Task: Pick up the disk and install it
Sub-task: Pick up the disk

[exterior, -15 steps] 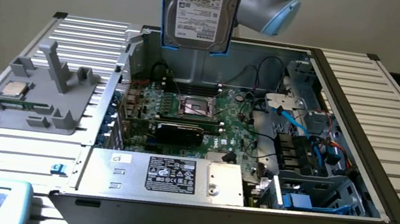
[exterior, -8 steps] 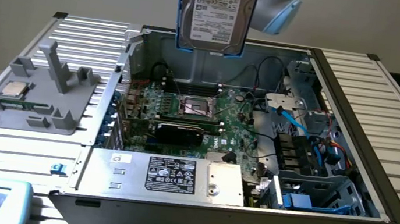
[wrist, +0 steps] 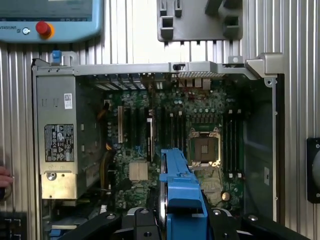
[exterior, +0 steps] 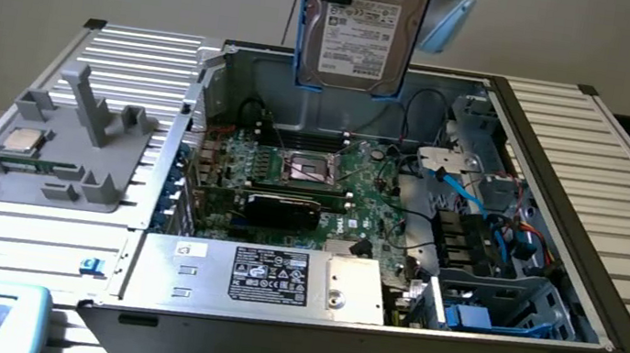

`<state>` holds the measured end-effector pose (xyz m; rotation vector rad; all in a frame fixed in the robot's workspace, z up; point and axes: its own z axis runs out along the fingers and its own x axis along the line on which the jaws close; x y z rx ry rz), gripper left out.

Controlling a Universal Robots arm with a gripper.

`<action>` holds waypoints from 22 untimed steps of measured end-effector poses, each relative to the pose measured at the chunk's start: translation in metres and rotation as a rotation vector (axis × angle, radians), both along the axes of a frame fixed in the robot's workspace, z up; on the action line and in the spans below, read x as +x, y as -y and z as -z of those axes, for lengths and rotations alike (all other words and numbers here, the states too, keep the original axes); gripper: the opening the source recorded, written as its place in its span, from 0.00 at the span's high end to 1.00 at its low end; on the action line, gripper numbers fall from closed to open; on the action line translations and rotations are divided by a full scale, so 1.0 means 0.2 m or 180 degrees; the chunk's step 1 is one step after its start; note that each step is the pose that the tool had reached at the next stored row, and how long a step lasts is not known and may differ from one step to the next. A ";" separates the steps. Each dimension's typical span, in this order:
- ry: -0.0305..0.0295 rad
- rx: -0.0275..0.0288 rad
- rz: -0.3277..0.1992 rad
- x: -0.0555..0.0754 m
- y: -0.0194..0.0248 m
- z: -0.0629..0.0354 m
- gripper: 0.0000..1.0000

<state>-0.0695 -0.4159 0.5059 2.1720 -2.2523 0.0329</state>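
The disk [exterior: 360, 35], silver-grey with a white label and a blue bracket round its edges, hangs upright high over the open computer case [exterior: 512, 352], above its motherboard. My gripper [wrist: 182, 220] is shut on the disk from above, and its black fingers [wrist: 142, 222] flank the blue bracket [wrist: 181, 190]. In the wrist view the disk is seen edge-on over the motherboard [wrist: 200, 115]. The disk touches nothing in the case.
In the case lie the motherboard with an empty CPU socket [exterior: 306, 168], a silver power supply [exterior: 270, 277] with a black label, cables and a blue-trimmed drive bay [exterior: 494, 313]. A grey fixture [exterior: 59, 150] holding a CPU chip [exterior: 24, 141] sits beside it. A teach pendant [wrist: 47, 20] and a person's hand [wrist: 4, 177] are nearby.
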 end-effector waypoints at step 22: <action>0.0008 -0.0129 0.0000 0.19 0.153 0.001 0.63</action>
